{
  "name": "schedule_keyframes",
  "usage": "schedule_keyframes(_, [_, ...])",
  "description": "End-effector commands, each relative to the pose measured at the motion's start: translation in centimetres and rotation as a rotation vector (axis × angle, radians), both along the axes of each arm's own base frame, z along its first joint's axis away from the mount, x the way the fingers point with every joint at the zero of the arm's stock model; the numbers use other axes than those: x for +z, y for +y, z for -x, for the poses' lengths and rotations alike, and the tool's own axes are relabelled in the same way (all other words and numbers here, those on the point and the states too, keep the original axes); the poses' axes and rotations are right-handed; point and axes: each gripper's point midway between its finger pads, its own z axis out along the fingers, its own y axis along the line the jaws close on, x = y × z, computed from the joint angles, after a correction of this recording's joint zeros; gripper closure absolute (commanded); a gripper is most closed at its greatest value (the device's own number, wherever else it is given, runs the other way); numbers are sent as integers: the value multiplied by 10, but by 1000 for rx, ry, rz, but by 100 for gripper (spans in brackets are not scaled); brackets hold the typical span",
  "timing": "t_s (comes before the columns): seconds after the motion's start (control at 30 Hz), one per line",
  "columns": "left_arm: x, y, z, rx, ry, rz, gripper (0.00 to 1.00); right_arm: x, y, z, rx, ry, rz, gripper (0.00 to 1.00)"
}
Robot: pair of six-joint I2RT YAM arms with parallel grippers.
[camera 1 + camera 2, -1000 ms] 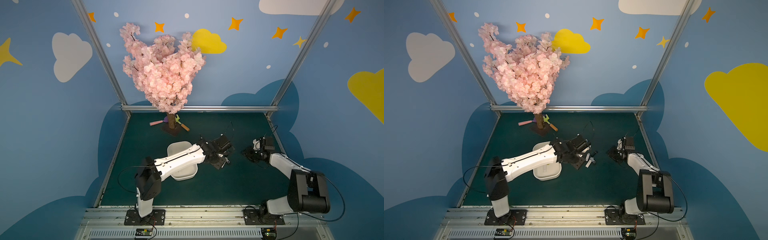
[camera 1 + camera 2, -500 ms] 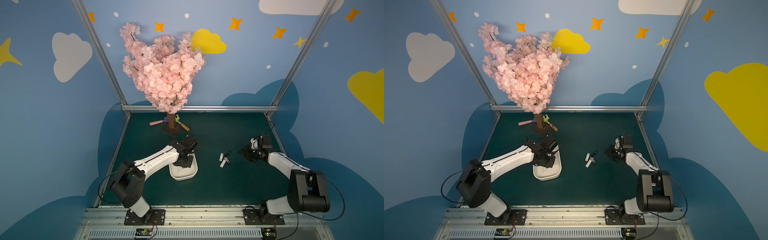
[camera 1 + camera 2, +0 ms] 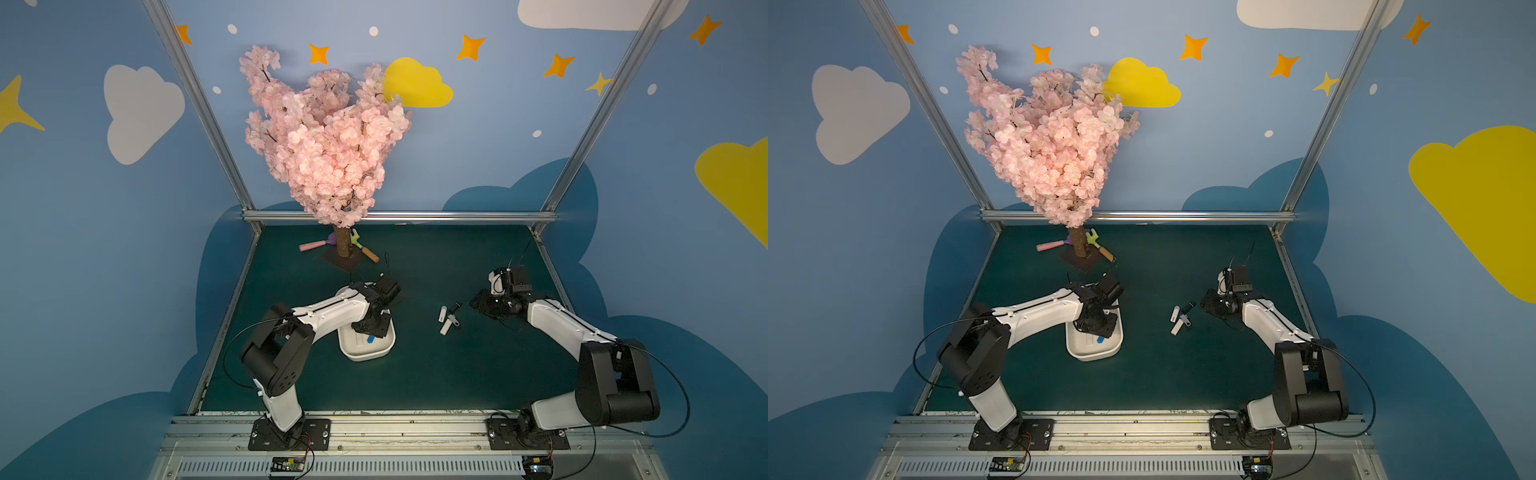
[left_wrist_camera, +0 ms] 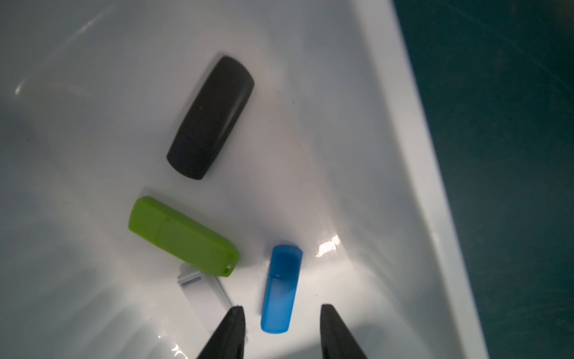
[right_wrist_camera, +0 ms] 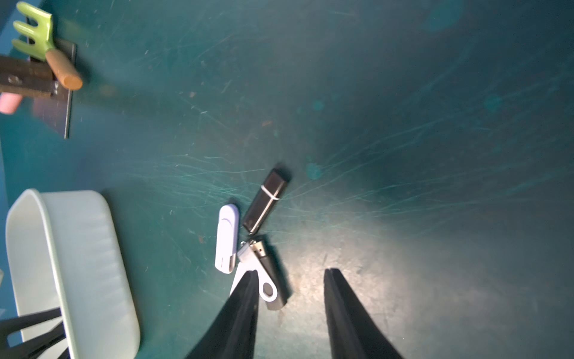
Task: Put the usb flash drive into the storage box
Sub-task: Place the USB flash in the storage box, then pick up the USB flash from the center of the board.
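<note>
The white storage box (image 3: 347,348) sits left of the mat's middle in both top views. My left gripper (image 3: 368,328) hangs inside it, open. In the left wrist view a blue usb flash drive (image 4: 281,289) lies on the box floor (image 4: 357,155) between my parted fingertips, touching neither. Black (image 4: 211,116), green (image 4: 183,236) and white (image 4: 205,289) drives lie beside it. My right gripper (image 5: 290,272) is open just above the mat beside loose drives: a white one (image 5: 227,237), a black capped one (image 5: 265,199) and a swivel one (image 5: 265,273).
A pink blossom tree (image 3: 328,137) stands at the back on a dark plate, with a toy rake (image 3: 363,247) and a pink handle (image 3: 313,246) at its foot. Aluminium rails (image 3: 399,216) edge the green mat (image 3: 415,374).
My left arm swung from the loose drives over to the storage box and opened its jaws; the blue drive now lies in the box. The right gripper barely shifted.
</note>
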Motion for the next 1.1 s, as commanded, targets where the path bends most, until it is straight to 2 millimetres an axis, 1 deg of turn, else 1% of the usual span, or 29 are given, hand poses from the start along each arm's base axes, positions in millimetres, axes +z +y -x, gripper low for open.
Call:
schedule_keyframes(0.0, [23, -3, -3, -8, -28, 27, 49, 0, 3, 2, 37, 21, 51, 60])
schedule_keyframes(0.1, [49, 0, 1, -13, -60, 56, 49, 3, 18, 4, 105, 35, 41, 60])
schedule_keyframes(0.17, [74, 1, 8, -17, -99, 99, 48, 5, 34, 8, 175, 66, 29, 60])
schedule_keyframes(0.23, [98, 7, 17, -23, -139, 141, 45, 2, 46, 12, 229, 107, 54, 60])
schedule_keyframes(0.33, [125, 17, 33, -38, -189, 190, 44, -3, 53, 12, 276, 136, 139, 59])
schedule_keyframes(0.43, [135, 28, 54, -56, -201, 229, 43, -11, 53, 12, 294, 179, 215, 59])
schedule_keyframes(0.5, [138, 35, 65, -64, -220, 251, 43, -17, 54, 13, 306, 200, 234, 60])
schedule_keyframes(0.63, [140, 49, 84, -70, -266, 299, 38, -28, 53, 20, 323, 237, 266, 61])
schedule_keyframes(0.7, [144, 52, 87, -67, -299, 319, 36, -33, 52, 24, 334, 262, 281, 61])
schedule_keyframes(0.73, [148, 49, 89, -76, -310, 339, 35, -36, 52, 27, 340, 278, 290, 61])
schedule_keyframes(0.8, [151, 48, 89, -80, -324, 356, 35, -41, 50, 33, 350, 301, 320, 61])
schedule_keyframes(0.93, [148, 49, 87, -74, -315, 338, 35, -46, 45, 43, 355, 326, 351, 61])
schedule_keyframes(1.07, [146, 49, 87, -74, -310, 330, 35, -51, 44, 45, 364, 342, 377, 61])
